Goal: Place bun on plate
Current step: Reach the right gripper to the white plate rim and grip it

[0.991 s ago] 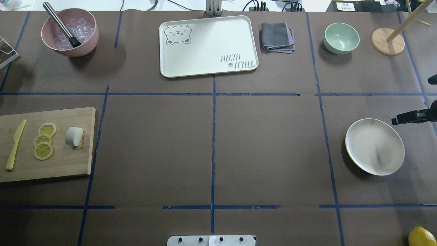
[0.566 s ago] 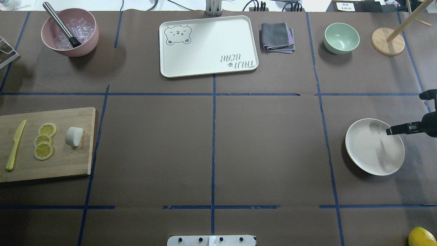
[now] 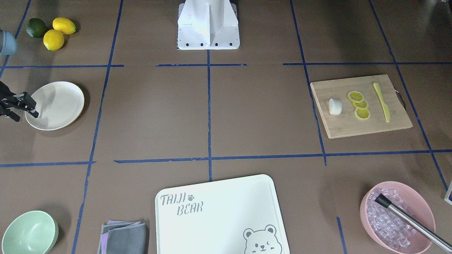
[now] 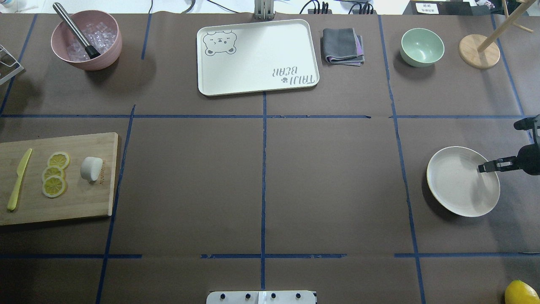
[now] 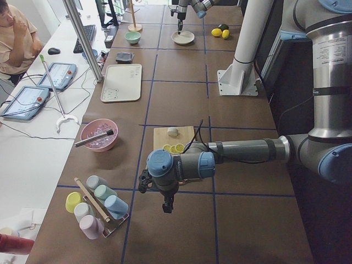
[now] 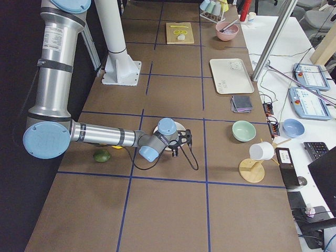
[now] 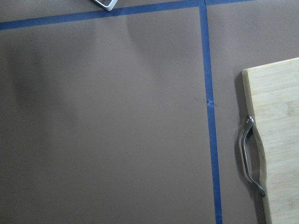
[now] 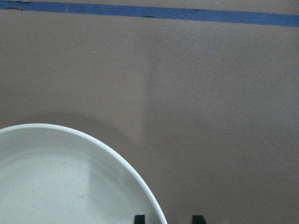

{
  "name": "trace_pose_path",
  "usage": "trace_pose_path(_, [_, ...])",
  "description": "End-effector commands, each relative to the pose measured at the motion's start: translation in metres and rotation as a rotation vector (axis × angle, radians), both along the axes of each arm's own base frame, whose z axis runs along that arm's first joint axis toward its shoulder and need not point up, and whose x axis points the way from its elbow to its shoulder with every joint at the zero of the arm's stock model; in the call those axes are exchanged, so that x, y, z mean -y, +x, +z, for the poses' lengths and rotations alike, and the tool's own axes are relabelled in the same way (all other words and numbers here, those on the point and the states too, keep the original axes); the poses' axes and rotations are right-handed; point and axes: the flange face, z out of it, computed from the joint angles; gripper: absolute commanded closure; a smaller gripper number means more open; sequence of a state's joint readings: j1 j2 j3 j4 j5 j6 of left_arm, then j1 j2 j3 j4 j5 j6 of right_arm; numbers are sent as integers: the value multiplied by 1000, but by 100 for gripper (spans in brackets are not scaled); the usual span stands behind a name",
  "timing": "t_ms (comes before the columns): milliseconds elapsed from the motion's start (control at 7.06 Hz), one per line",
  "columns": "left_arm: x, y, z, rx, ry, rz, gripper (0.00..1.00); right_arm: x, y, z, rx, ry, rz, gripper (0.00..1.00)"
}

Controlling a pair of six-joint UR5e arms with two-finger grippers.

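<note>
Entry, right arm: the right gripper (image 8: 168, 218) is closing, jaws still apart. Both fingertips (image 8: 198, 220) show at the bottom edge of the right wrist view, and the rim of the plate (image 4: 457, 190) runs out of frame between them. Overhead, this gripper sits at the plate's rim, on the side away from the table (image 4: 329, 181) centre. Cannot tell whether it touches the rim.

Entry, left arm: the left gripper (image 5: 166, 207) shows only in the left end view. It points down over the table, well apart from the plate. Cannot tell whether it is released or clenched. Its wrist view shows the cutting board (image 4: 63, 198) edge with a metal handle (image 7: 250, 156).

Task thing: the bun (image 4: 91, 168) lies on the cutting board, well apart from the plate, toward the robot's left. On the bun's side away from the plate lie three overlapping lemon slices (image 4: 55, 174), just beside it, then a yellow knife (image 4: 19, 179).

Around the plate:
- A whole lemon (image 4: 521, 292) lies near it, on the robot's side. The front view shows a second lemon and an avocado (image 3: 35, 27) alongside.
- The mint-green bowl (image 4: 422, 46) and a wooden stand (image 4: 479, 50) stand beyond it, away from the robot.
- Farther off along that edge come a folded grey cloth (image 4: 342, 45), then the bear board (image 4: 257, 57).
- Farthest from the plate is a pink bowl (image 4: 86, 40) of ice with a metal tool in it.
</note>
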State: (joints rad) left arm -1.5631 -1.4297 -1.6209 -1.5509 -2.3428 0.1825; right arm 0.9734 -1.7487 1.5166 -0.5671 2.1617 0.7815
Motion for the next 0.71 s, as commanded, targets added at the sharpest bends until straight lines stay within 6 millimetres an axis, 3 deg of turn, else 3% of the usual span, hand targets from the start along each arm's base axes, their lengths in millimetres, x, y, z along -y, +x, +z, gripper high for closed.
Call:
trace_pose_path(0, [0, 0, -2, -1, 4, 0, 0, -9, 5, -4, 37, 46, -9, 98])
trace_pose_path(283, [1, 0, -3, -1, 5, 0, 0, -14, 4, -30, 108, 76, -40, 100])
trace_pose_path(566, [1, 1, -3, -1, 7, 1, 0, 3, -11, -75, 156, 115, -54, 100])
